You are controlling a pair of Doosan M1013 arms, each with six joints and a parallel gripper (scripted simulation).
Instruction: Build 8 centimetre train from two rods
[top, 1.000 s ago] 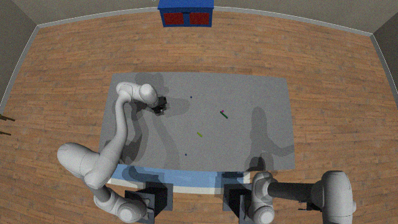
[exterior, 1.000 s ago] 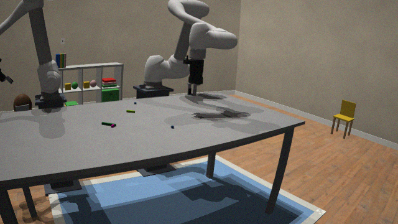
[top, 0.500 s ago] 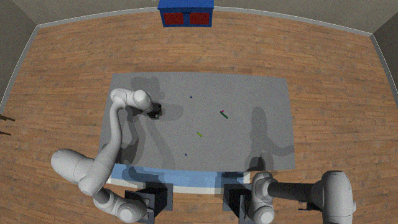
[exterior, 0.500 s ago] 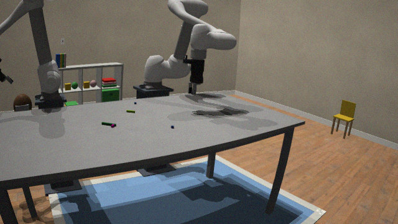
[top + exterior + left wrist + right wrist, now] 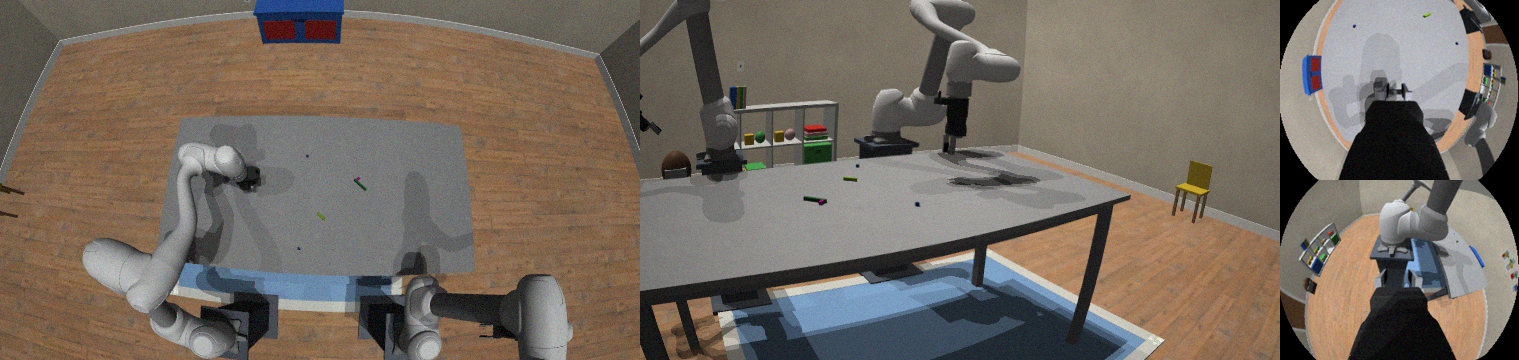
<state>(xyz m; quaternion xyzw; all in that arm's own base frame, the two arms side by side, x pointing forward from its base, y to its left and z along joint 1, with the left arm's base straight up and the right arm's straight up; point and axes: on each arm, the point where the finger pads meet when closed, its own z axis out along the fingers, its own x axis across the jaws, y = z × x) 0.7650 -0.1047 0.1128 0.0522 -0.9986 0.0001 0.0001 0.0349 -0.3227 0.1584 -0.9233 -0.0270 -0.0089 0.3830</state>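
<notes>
My left gripper [image 5: 251, 187] [image 5: 949, 149] [image 5: 1395, 87] is over the table's left part in the top view. A short dark grey bar spans its fingers in the left wrist view; it looks like the grey rod, held by its ends. The lime rod [image 5: 321, 216] [image 5: 850, 179] [image 5: 1427, 15] lies alone near the table's middle. The green rod [image 5: 361, 185] [image 5: 812, 199] lies to its upper right in the top view, with the magenta rod [image 5: 357, 179] [image 5: 822, 202] against or beside one end. My right gripper [image 5: 483, 331] [image 5: 1397, 273] is open and empty, off the table.
One blue rod [image 5: 307, 156] [image 5: 917, 204] [image 5: 1354, 26] lies beyond the lime rod in the top view. Another blue rod [image 5: 299, 248] [image 5: 857, 165] [image 5: 1456, 43] lies towards the arm bases. The grey table [image 5: 430, 150] [image 5: 740, 240] carries the arms' shadows.
</notes>
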